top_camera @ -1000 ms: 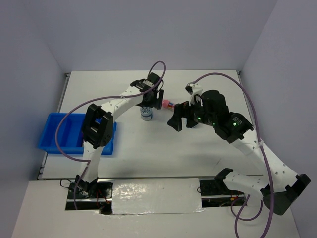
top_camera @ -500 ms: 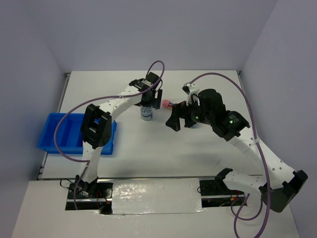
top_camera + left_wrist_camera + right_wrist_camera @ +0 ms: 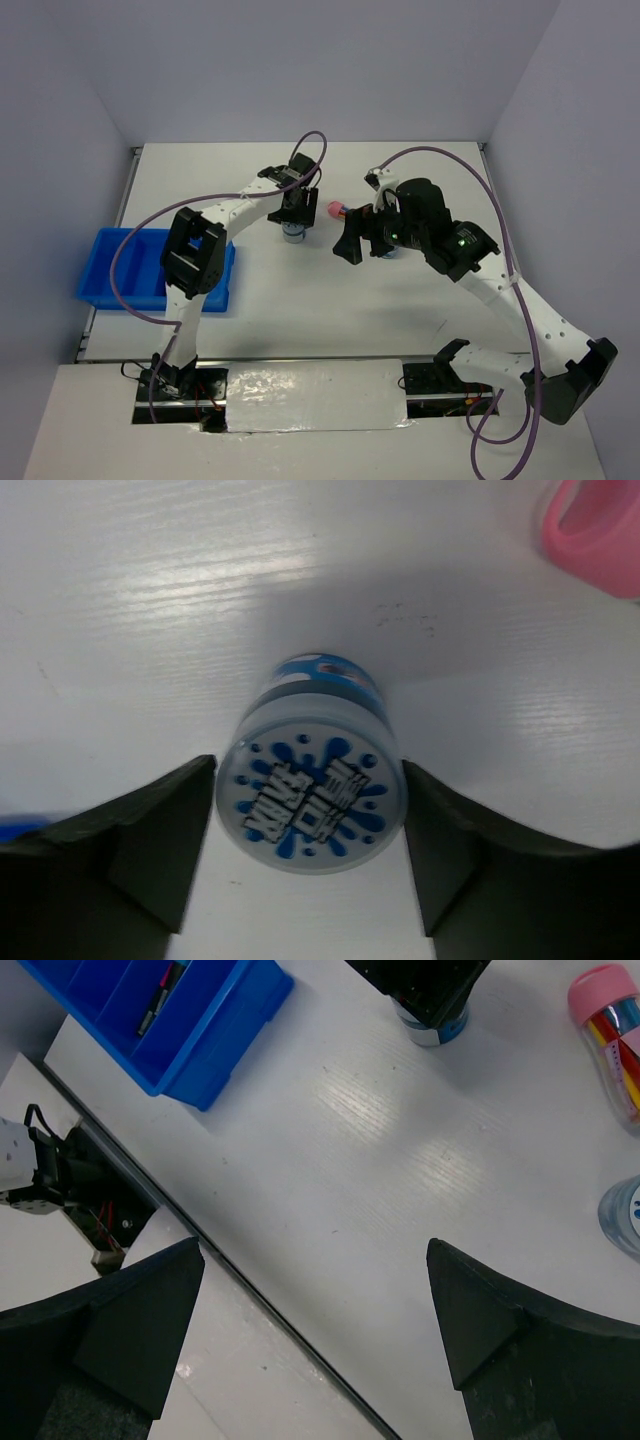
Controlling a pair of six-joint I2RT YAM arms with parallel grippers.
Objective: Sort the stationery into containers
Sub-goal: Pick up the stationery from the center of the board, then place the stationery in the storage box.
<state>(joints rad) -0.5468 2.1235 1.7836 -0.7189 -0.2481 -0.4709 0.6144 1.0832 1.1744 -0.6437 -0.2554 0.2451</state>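
left gripper (image 3: 308, 780) straddles the round tub (image 3: 312, 815), seemingly touching.

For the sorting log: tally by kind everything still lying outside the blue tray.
Tubs: 2 (the second at the edge of the right wrist view)
Pink case: 1
Total in view: 3
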